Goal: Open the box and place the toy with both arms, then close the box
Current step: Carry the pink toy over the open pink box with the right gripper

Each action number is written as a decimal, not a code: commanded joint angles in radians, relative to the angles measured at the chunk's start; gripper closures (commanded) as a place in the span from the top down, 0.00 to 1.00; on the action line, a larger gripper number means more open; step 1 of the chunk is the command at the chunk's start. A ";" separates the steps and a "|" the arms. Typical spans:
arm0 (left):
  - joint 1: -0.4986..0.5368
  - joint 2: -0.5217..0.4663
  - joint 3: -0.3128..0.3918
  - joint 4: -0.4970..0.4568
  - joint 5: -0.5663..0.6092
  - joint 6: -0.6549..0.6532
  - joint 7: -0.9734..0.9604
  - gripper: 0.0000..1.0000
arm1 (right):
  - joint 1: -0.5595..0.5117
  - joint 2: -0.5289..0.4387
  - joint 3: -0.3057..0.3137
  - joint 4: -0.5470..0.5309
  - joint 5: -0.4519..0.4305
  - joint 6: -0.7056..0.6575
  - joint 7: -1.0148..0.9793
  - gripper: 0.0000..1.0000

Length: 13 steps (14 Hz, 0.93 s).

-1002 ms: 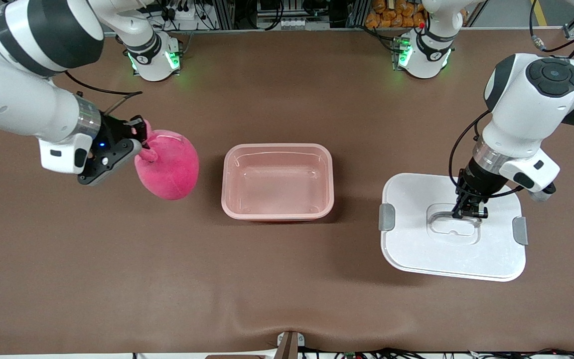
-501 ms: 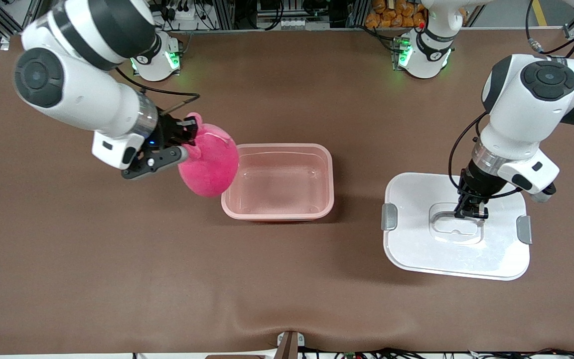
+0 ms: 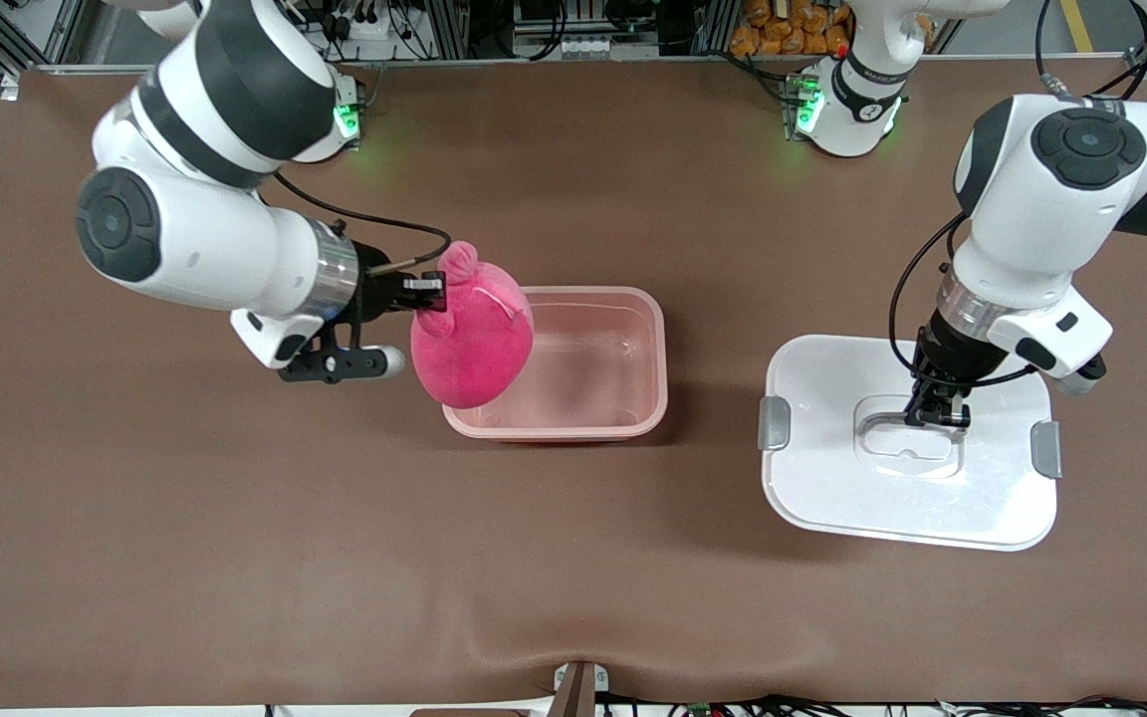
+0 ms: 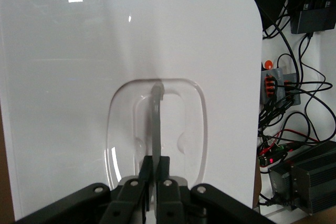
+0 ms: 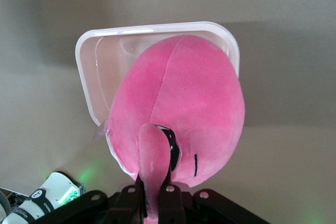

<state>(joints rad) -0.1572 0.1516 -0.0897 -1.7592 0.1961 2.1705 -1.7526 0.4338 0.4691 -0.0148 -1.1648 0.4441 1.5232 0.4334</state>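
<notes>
The open pink box (image 3: 593, 398) stands mid-table, without its lid; it also shows in the right wrist view (image 5: 94, 61). My right gripper (image 3: 426, 291) is shut on an ear of the hot-pink toy (image 3: 474, 334) and holds it hanging over the box's end toward the right arm. In the right wrist view the toy (image 5: 184, 103) covers most of the box and the gripper (image 5: 156, 184) pinches its ear. My left gripper (image 3: 935, 416) is shut on the grey handle of the white lid (image 3: 892, 488), which it holds well above the table toward the left arm's end. The left wrist view shows the lid (image 4: 79, 77) and the gripper (image 4: 156, 167) on the handle.
Grey clips (image 3: 774, 423) sit on both short sides of the lid. The two arm bases (image 3: 847, 100) stand along the table's edge farthest from the front camera, with cables and equipment past it. Brown table (image 3: 335, 558) lies bare nearer the front camera.
My right arm has carried the toy from the right arm's end of the table to over the box's edge. My left gripper stays shut on the lid handle; the lid has shifted slightly.
</notes>
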 commanded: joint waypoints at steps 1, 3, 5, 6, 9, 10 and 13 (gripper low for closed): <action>-0.010 -0.055 0.024 -0.014 -0.062 -0.043 0.080 0.00 | 0.052 0.077 -0.005 0.066 0.018 0.011 0.039 0.00; -0.010 -0.096 0.033 -0.051 -0.098 -0.061 0.120 0.00 | 0.060 0.092 -0.005 0.066 0.011 0.011 0.030 0.00; -0.012 -0.135 0.036 -0.097 -0.121 -0.061 0.148 0.00 | 0.060 0.100 -0.005 0.066 0.010 0.011 0.024 0.00; -0.010 -0.141 0.036 -0.109 -0.124 -0.061 0.150 0.00 | 0.062 0.109 -0.005 0.066 0.008 0.009 0.019 0.00; 0.002 -0.129 0.031 -0.099 -0.126 -0.061 0.148 0.00 | 0.062 0.129 -0.007 0.065 -0.011 0.009 0.008 0.00; 0.002 -0.126 0.031 -0.098 -0.126 -0.060 0.148 0.00 | 0.060 0.135 -0.007 0.065 -0.019 0.011 -0.002 0.00; 0.001 -0.113 0.031 -0.094 -0.158 -0.047 0.142 0.00 | 0.056 0.161 -0.008 0.063 -0.025 0.012 -0.024 0.00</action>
<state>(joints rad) -0.1557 0.0455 -0.0622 -1.8450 0.0783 2.1105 -1.6257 0.4952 0.5978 -0.0253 -1.1415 0.4328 1.5523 0.4231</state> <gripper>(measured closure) 0.938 0.899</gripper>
